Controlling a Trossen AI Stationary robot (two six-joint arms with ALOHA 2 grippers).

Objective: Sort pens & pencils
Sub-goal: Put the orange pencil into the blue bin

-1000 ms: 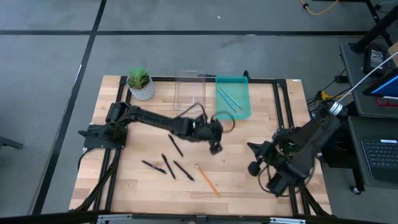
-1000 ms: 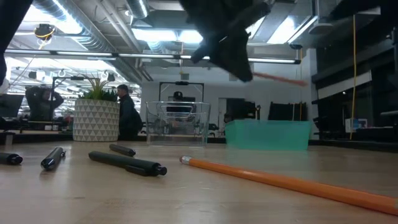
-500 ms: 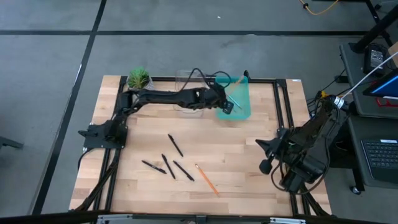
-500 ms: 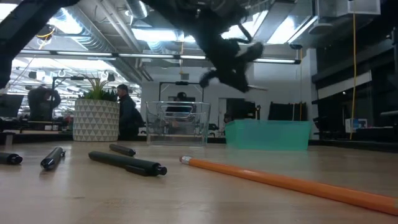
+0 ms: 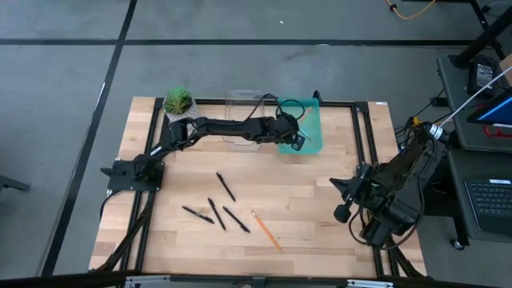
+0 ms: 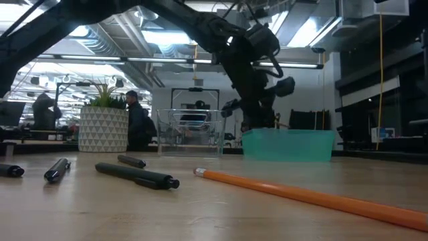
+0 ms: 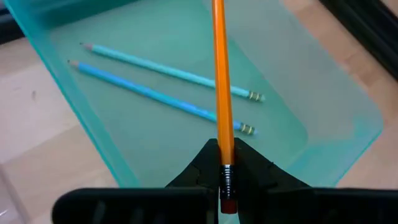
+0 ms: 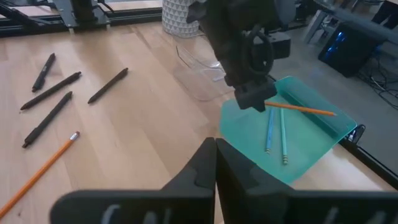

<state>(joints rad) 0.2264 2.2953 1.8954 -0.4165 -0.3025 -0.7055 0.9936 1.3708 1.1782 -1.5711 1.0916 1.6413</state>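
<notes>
Left gripper (image 7: pixel 222 180): over the teal tray (image 5: pixel 314 142) at table 1 o'clock, fingers pinching an orange pencil (image 7: pixel 219 81) near its eraser end; the shaft projects out above the tray floor.
Tray contents: two light blue pencils (image 7: pixel 168 81) lying side by side.
Right gripper (image 8: pixel 216 163): waiting at table 4 o'clock, fingers pressed together, nothing held.
Pens (image 5: pixel 218 204): four black sticks loose on the wood near table 7 o'clock, well apart from both containers.
Remaining pencil (image 5: pixel 266 230): orange, on the wood at 6 o'clock, just beside the pens.
Risk 1: judged, release with the shaft tilted could land the tip on the tray wall, and the pencil could roll out onto the table.
Risk 2: judged, descending too far could press the fingers onto the blue pencils.
Obstacles: clear bin (image 5: pixel 243 108) beside the tray at 12 o'clock, directly under the left arm's forearm; potted plant (image 5: pixel 179 106) at 11 o'clock, near the arm's retreat path.
</notes>
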